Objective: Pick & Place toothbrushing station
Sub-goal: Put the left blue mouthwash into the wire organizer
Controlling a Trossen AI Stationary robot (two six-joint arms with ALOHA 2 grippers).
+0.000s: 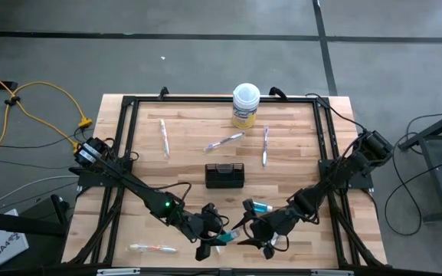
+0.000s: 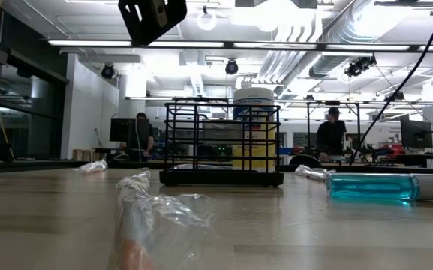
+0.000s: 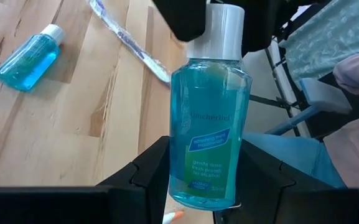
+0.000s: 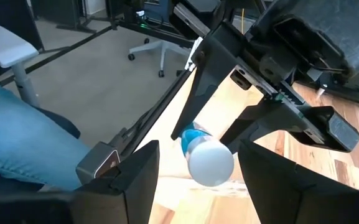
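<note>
Grey concrete floor surrounds our wooden worktop (image 1: pixel 182 153), and in the low view a bright workshop with two people at desks lies beyond it. Our two dark arms reach in from the left and right edges and meet near the front edge.

Near the middle of the worktop we see the black wire-mesh holder (image 1: pixel 225 175), upright and apart from everything else. Behind it, at the back edge, stands a yellow tub with a white lid (image 1: pixel 246 105).

Our left gripper (image 1: pixel 214 239) is clenched on a teal tube (image 3: pixel 209 134); in the left wrist view its body sits between the two dark fingers with the white cap pointing away. Our right gripper (image 1: pixel 260 233) faces it, jaws spread wide; in the right wrist view the tube's white cap lies between its fingers, and we cannot tell whether they touch it.

A second teal tube (image 1: pixel 261 206) lies flat on the wood just beside the right arm.

Three slim toothbrushes lie toward the back: one on the left (image 1: pixel 163 137), one slanted in front of the tub (image 1: pixel 225 141), one to the right (image 1: pixel 265 145). A fourth, in a clear wrapper (image 1: pixel 152 248), lies at the front left.
</note>
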